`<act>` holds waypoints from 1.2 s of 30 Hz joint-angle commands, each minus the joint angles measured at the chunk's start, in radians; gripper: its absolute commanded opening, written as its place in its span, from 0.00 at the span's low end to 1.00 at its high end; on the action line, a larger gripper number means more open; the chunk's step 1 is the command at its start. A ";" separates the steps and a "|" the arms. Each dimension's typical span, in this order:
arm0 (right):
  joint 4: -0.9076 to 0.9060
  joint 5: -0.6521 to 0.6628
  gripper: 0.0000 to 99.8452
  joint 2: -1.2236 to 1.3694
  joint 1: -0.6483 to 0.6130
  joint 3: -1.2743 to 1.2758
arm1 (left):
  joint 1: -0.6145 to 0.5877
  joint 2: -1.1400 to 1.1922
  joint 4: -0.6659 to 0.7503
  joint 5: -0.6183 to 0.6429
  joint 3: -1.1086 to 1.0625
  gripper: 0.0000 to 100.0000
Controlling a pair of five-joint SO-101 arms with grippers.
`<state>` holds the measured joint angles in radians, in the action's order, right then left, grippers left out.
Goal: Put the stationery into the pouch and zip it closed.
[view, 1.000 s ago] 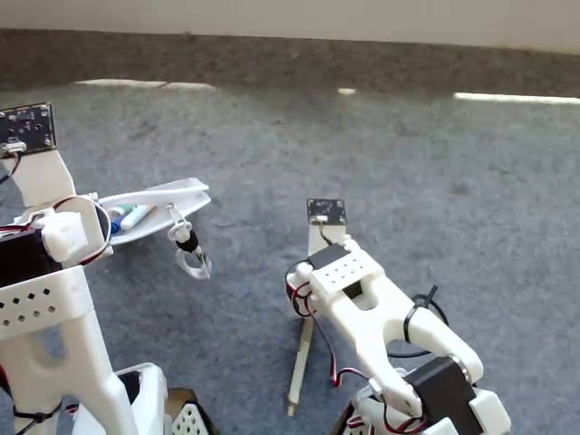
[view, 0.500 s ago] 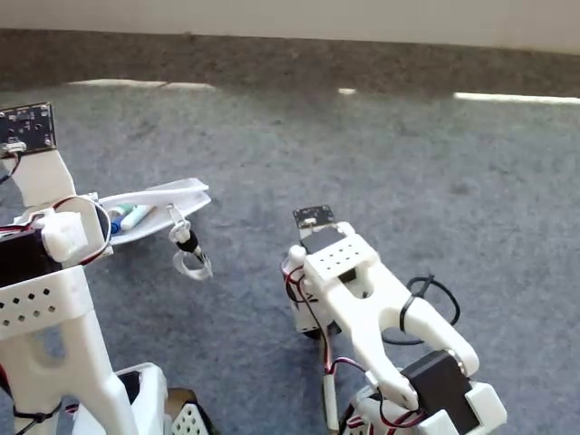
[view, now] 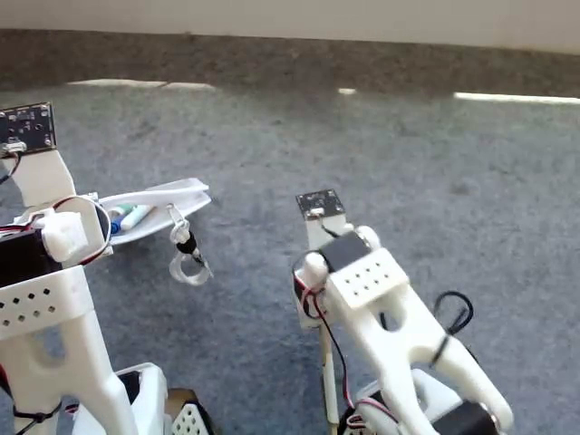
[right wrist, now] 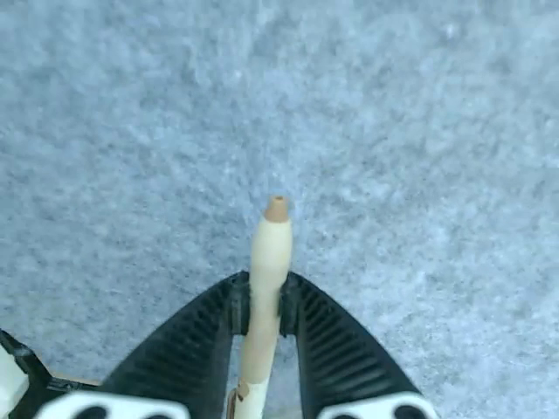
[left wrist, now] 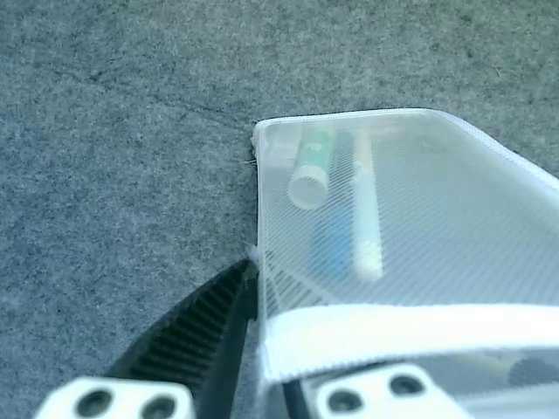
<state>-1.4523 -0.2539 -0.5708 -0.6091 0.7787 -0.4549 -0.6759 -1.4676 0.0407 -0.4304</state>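
A translucent white pouch (view: 156, 215) is held above the grey carpet beside the left arm, its mouth facing the middle. Through its wall in the left wrist view I see a green-capped marker (left wrist: 310, 170), a blue pen (left wrist: 334, 244) and a white pen (left wrist: 365, 218) inside the pouch (left wrist: 437, 209). My left gripper (left wrist: 255, 301) is shut on the pouch's near edge by the white zip band. My right gripper (right wrist: 265, 301) is shut on a cream pen (right wrist: 272, 249) with a tan tip, held above the carpet. In the high view the cream pen (view: 327, 381) hangs below the right arm.
The zip pull with a clear ring (view: 188, 261) hangs above the carpet just off the pouch's mouth. Grey carpet (view: 435, 181) stretches between the arms and to the right. A pale wall base (view: 362, 18) runs along the back.
The right arm has swung to the right and its wrist has risen, carrying the cream pen, which now hangs nearly straight down. The left arm and pouch have stayed put.
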 commanded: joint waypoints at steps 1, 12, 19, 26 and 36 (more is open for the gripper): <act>0.035 0.008 0.00 -0.214 -0.004 0.045 | -0.015 0.012 0.009 0.003 -0.005 0.01; 0.039 0.008 0.00 -0.596 -0.004 0.087 | -0.015 0.012 0.009 0.003 -0.007 0.01; 0.044 0.008 0.00 -0.710 -0.004 0.081 | -0.015 0.012 0.009 0.003 -0.007 0.01; 0.137 0.005 0.00 -0.797 -0.004 0.005 | -0.013 0.012 0.008 0.003 -0.007 0.01; 0.430 0.008 0.00 -0.871 -0.007 -0.079 | -0.012 0.012 0.008 0.003 -0.007 0.01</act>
<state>-1.1055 -0.2539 -1.4346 -0.6091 0.7526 -0.4549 -0.6759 -1.4676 0.0407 -0.4304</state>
